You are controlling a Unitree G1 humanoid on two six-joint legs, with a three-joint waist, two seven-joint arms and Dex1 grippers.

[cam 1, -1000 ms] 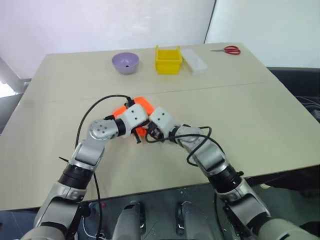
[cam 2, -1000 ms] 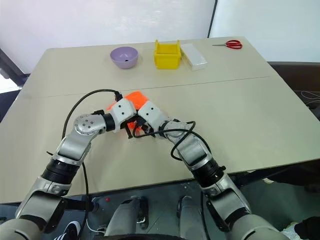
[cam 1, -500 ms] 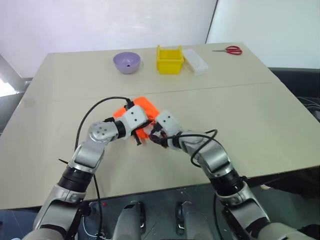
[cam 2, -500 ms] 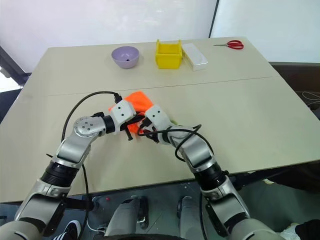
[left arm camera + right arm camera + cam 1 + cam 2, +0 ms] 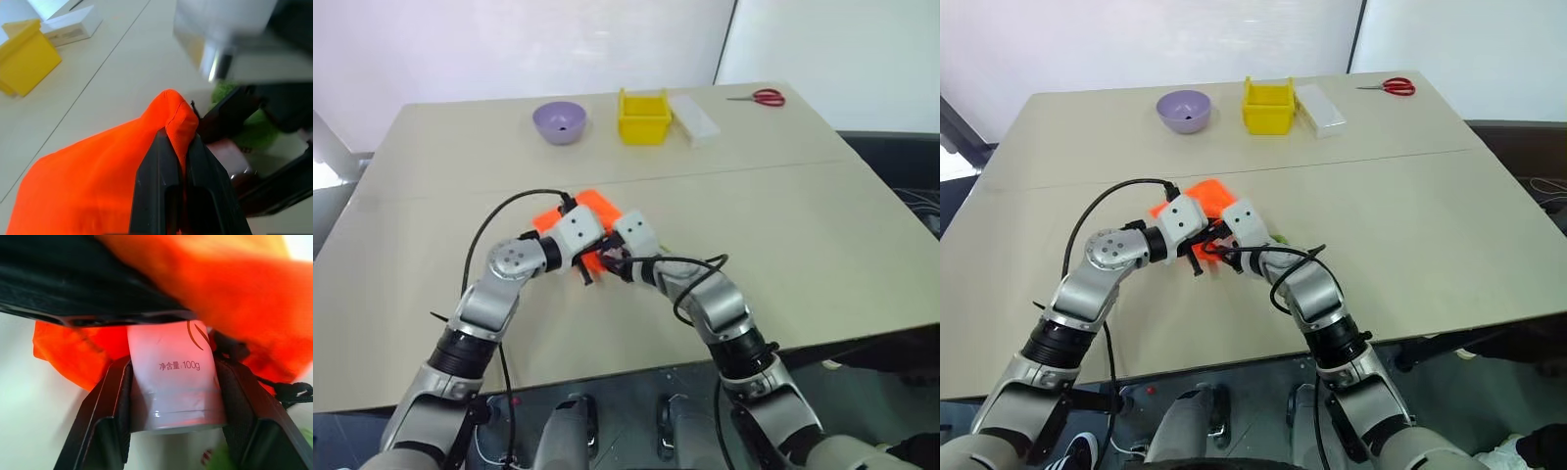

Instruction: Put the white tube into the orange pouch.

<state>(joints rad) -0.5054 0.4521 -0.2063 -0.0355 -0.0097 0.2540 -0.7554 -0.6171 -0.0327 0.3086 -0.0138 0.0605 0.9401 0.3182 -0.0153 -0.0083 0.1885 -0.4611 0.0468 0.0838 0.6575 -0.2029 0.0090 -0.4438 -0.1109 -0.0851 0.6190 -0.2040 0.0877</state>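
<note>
A pale beige table (image 5: 783, 225) stood before a white wall. Along its far edge sat a lilac bowl (image 5: 559, 123), a yellow bin (image 5: 642, 117), a clear-white box (image 5: 693, 119) just beside the bin, and red-handled scissors (image 5: 759, 97) well apart toward the right corner.

Near the middle of the table lay the orange pouch (image 5: 592, 209), with both arms converged on it. The left gripper (image 5: 177, 147) had its two black fingers pressed together on a raised fold of the pouch fabric, pinching an edge up off the surface. The wrist view confirmed the fabric trapped between the fingers.

The right gripper (image 5: 171, 377) met the pouch from the opposite side. Its fingers stood partly apart and were clamped on the white tube (image 5: 171, 382), one finger against each side of the tube. The tube bore faint pink-red print and small lettering. Its forward end reached the orange fabric at the lifted edge; the other gripper's dark finger crossed just above it. Whether that end had passed inside the opening could not be determined.

A dark cord (image 5: 288, 389) trailed from the pouch, with something green close by.
</note>
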